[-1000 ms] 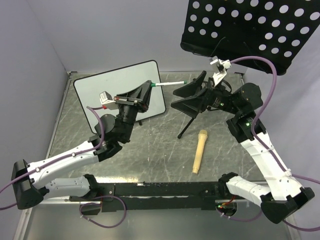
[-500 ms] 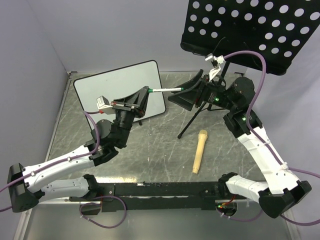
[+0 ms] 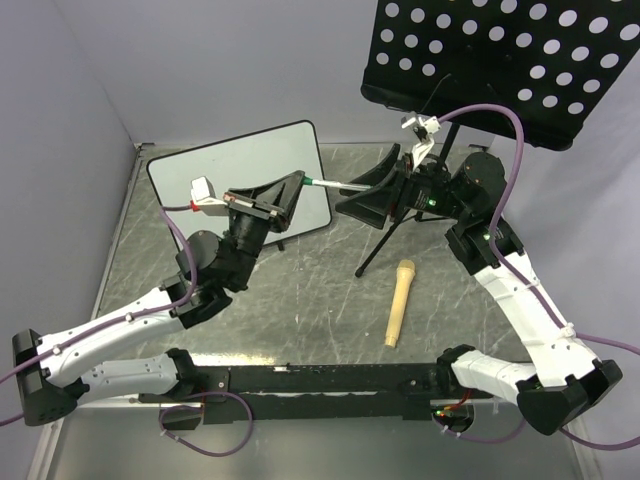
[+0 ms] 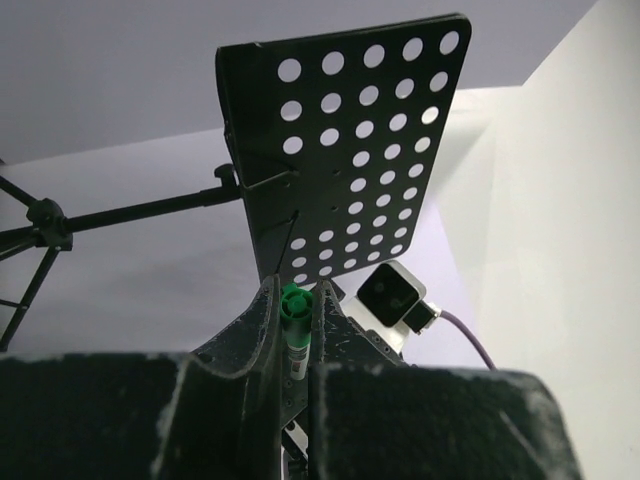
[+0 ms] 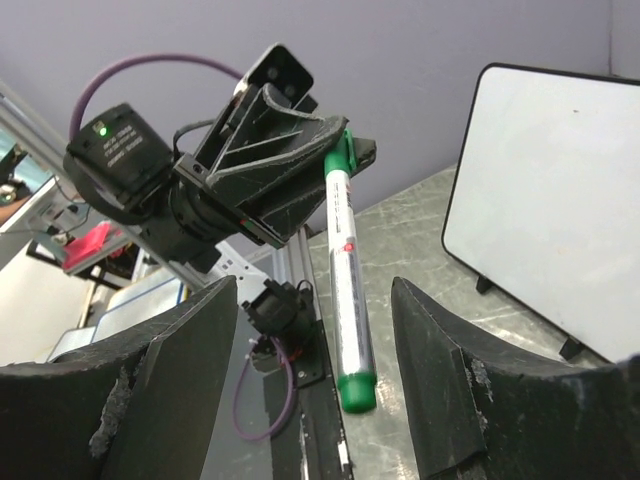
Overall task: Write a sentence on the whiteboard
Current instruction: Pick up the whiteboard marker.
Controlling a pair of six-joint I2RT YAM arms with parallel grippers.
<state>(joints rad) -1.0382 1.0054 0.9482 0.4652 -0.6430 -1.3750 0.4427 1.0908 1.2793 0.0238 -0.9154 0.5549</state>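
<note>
The whiteboard [image 3: 240, 175] stands tilted at the back left, and its face [image 5: 560, 190] shows plain white; the sentence is out of view. My left gripper [image 3: 298, 183] is raised in front of the board, shut on a white marker [image 3: 335, 185] that points right. In the left wrist view the marker's green end [image 4: 293, 305] is pinched between the fingers of this gripper [image 4: 293, 292]. My right gripper [image 3: 371, 188] is open around the marker's far end. In the right wrist view the marker [image 5: 345, 290] hangs between the fingers of this gripper [image 5: 315, 330], with a gap on each side.
A black perforated music stand [image 3: 500, 60] rises at the back right, its tripod legs [image 3: 385, 240] spread under my right gripper. A tan microphone [image 3: 400, 300] lies on the grey table right of centre. Purple walls close in left and right.
My right gripper has moved left until its fingers flank the marker's free end, and its jaws have narrowed. The left arm has shifted slightly, still holding the marker.
</note>
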